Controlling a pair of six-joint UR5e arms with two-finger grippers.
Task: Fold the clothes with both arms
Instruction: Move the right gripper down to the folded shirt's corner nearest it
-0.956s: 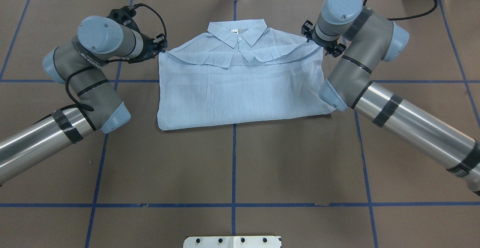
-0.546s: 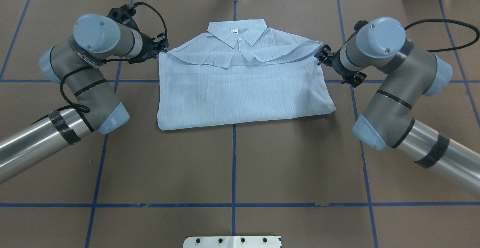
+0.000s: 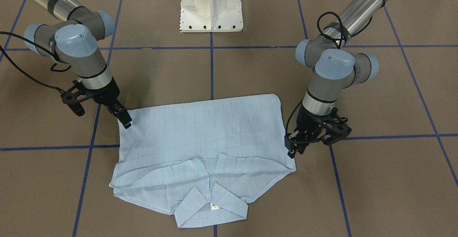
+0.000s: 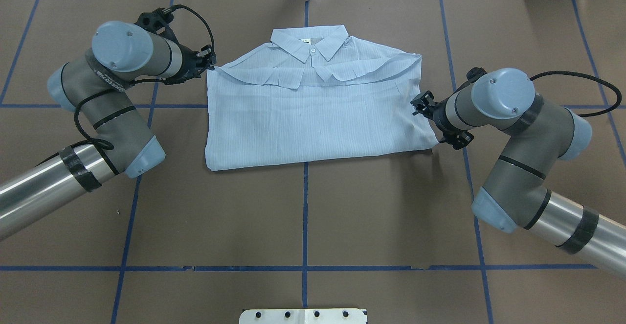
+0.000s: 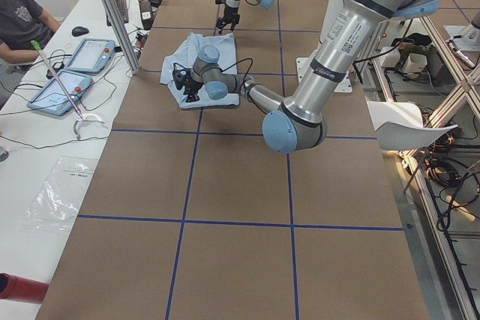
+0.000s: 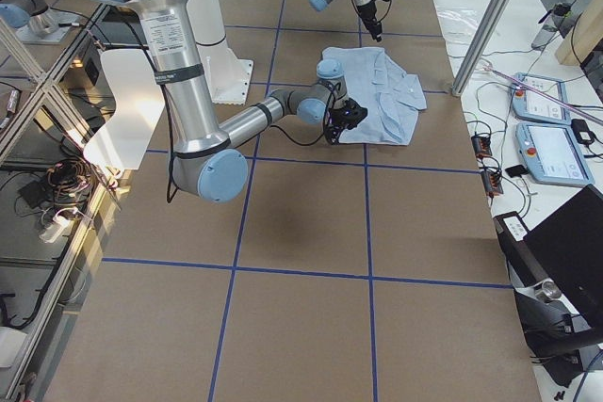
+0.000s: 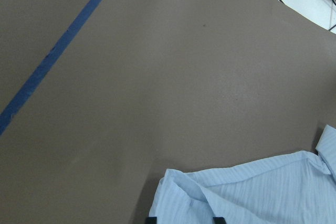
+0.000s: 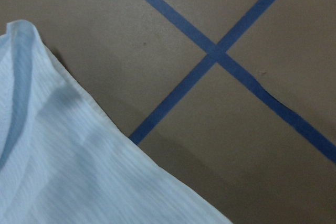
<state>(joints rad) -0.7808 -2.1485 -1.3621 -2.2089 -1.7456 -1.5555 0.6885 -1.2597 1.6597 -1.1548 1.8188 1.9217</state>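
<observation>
The light-blue striped shirt [image 4: 313, 118] lies folded flat on the brown table, collar and white button at the far side; it also shows in the front-facing view [image 3: 204, 133]. My left gripper [image 4: 211, 64] sits low at the shirt's left shoulder corner [image 3: 290, 150]. Its wrist view shows two fingertips apart at the bottom edge, with the shirt [image 7: 252, 192] lying loose between them. My right gripper [image 4: 419, 106] hovers at the shirt's right side edge, near the lower corner [image 3: 126, 121], and holds nothing. Its wrist view shows only the shirt's edge [image 8: 63, 156] and no fingers.
The white pedestal base [image 3: 211, 8] stands at the robot's side of the table. Blue tape lines [image 4: 305, 216] divide the brown cover into squares. In the exterior left view an operator [image 5: 22, 20] sits beside the table with tablets [image 5: 71, 73].
My right gripper has left the shirt's right shoulder corner and swung back along its right edge to near the lower corner. The left arm has barely shifted. The shirt lies unchanged.
</observation>
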